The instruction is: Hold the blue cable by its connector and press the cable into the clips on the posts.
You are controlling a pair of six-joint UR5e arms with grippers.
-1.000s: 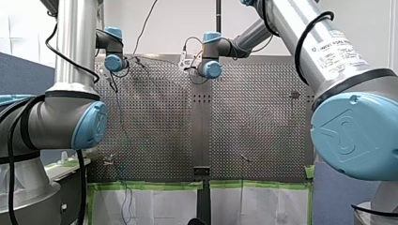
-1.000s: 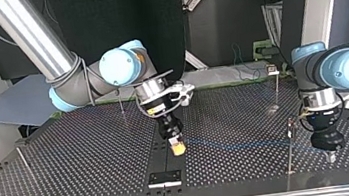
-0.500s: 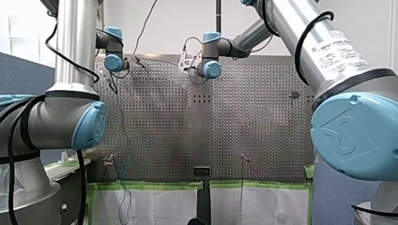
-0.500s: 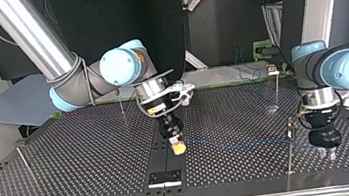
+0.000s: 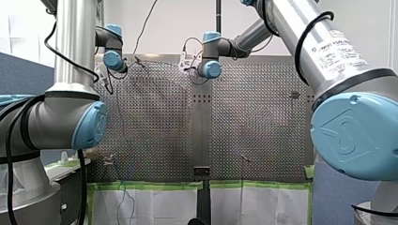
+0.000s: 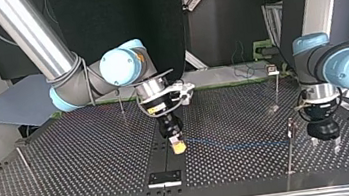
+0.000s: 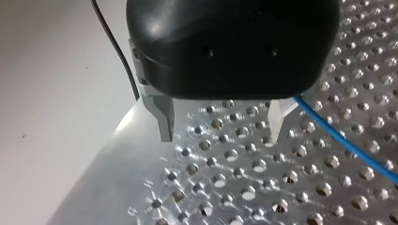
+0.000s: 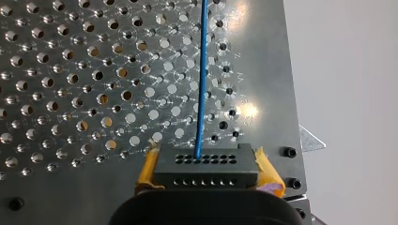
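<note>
While the right gripper [image 8: 205,158] clamps its two yellow pads [image 8: 146,169] on the single black connector [image 8: 223,172], the one blue cable [image 6: 241,145] runs from it low over the perforated table [image 6: 69,156], among four thin posts [image 6: 289,150], to just beside the left gripper [image 7: 220,126], whose two metal fingers [image 7: 165,119] stand apart, empty.

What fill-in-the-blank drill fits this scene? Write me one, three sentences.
My right gripper holds the connector between pads coloured ____.
The cable leaving the connector is ____.
My left gripper has nothing between its fingers, which stand ____.
Missing words: yellow, blue, open.
</note>
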